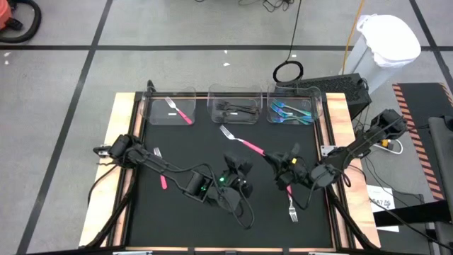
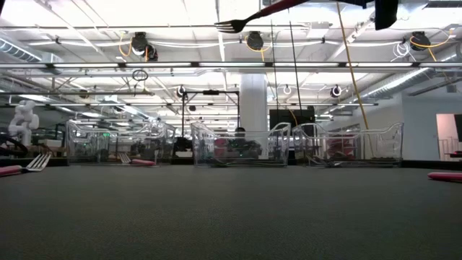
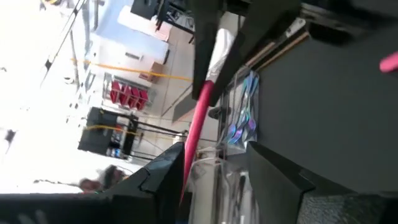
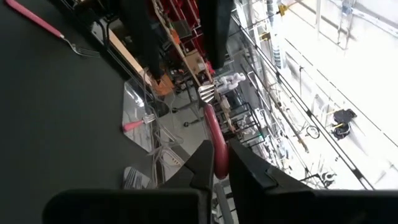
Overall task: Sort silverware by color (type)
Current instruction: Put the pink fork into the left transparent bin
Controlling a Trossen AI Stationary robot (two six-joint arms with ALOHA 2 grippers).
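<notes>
1. The left bin (image 1: 170, 108) is holding one pink fork (image 1: 178, 112); the centre bin (image 1: 236, 108), black silverware (image 1: 237, 110); the right bin (image 1: 294, 110), teal silverware (image 1: 290, 112).
2. The right gripper (image 1: 277, 161), at the mat's (image 1: 191, 149) 3 o'clock, is clamping a pink-handled fork (image 1: 243, 142) that is pointing toward 10 o'clock.
3. The left gripper (image 1: 237, 170) is sitting near the centre of the mat; its grip state cannot be determined.

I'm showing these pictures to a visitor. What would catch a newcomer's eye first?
A pink-handled fork held in the air over the middle of the black mat, gripped by the right pincer, with the left pincer close beside it. Behind stand three clear bins, and more pink-handled forks lie on the mat.
</notes>
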